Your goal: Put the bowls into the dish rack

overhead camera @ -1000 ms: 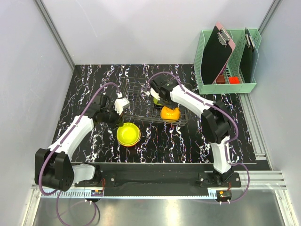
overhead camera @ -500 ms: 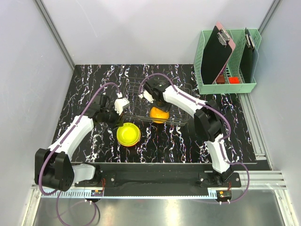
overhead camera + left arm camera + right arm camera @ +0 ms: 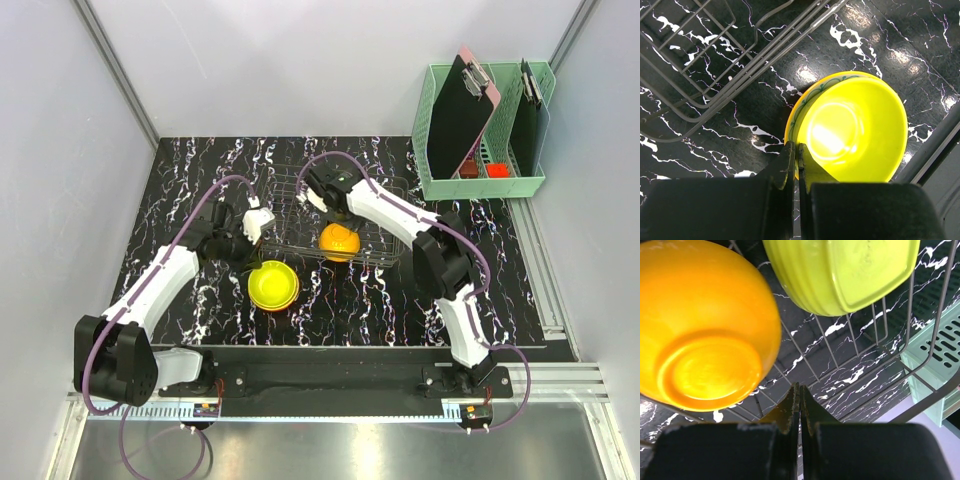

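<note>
Orange bowl (image 3: pixel 705 325) rests base-up in the dish rack (image 3: pixel 740 75), probably to drain, while my left end effector (image 3: pixel 796 155) grips the yellow bowl's rim and my right end effector (image 3: pixel 799 400) hangs pinched shut, empty.

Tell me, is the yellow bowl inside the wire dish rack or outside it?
Outside. The yellow bowl sits upright on the black table, beside the wires of the dish rack, not within them.

Orange bowl (image 3: pixel 339 240) in dish rack (image 3: pixel 288 208); yellow bowl (image 3: pixel 273 285) beside.
</note>
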